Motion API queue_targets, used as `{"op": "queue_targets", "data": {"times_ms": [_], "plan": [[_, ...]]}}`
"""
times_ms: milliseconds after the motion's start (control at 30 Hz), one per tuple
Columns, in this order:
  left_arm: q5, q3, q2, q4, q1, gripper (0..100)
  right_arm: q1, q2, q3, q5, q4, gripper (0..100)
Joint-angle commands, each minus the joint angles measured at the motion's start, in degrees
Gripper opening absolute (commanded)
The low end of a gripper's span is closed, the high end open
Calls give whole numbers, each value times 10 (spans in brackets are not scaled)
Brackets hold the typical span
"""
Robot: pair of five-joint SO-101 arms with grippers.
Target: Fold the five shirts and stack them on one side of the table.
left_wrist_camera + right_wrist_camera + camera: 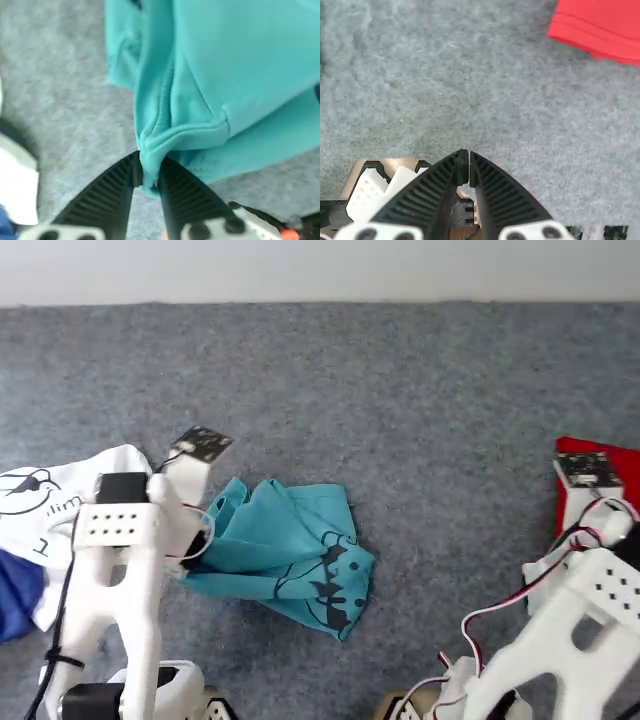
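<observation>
Your left arm (pixel 118 540) has its jaws pinching a narrow fold of hem on the teal shirt (pixel 225 75). The shirt lies crumpled on the grey tabletop (pixel 400 390) just beside that arm, left of centre. Your right arm (pixel 585 610) stands near the right edge with its jaws pressed together on nothing, above bare tabletop, and the red shirt (pixel 600 25) is close by at that edge. A white shirt (pixel 70 480) and a blue shirt (pixel 15 600) lie overlapped at the left edge, right beside the left arm. I count four shirts on the tabletop. Risks, as I judge them: the bite is thin and sits at the jaw tips, so a quick pull could let the hem slip out. You hold the cloth at one point only, so a drag or lift is likely to bunch it further rather than spread it. The grey surface looks felted and may grip the fabric. A sweep of the left arm toward its own side could snag the white shirt and disturb that pile. The right arm's loose cables (pixel 520 595) could catch if it crosses over to help. Markings: the teal shirt carries a dark graphic (pixel 330 590), and the white shirt has a dark line drawing (pixel 25 490) with a few characters beside it. Neither is fully legible. The pinched hem shows plain stitching.
</observation>
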Motion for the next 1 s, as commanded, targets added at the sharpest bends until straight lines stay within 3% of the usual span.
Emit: {"op": "queue_targets", "data": {"times_ms": [0,100,200,333,600,967], "plan": [[-10,-21,-23,10,-47,103,-15,-14,0,2,22,9],[-9,-85,-23,67,-53,198,-15,-13,0,4,22,9],[-7,-153,-23,105,-26,209,-15,-12,1,3,22,9],[18,-211,-21,105,27,213,-15,-12,1,3,22,9],[91,-231,-18,100,244,214,-15,-12,2,3,22,9],[130,-272,-16,37,319,213,-15,-9,2,2,22,9]]}}
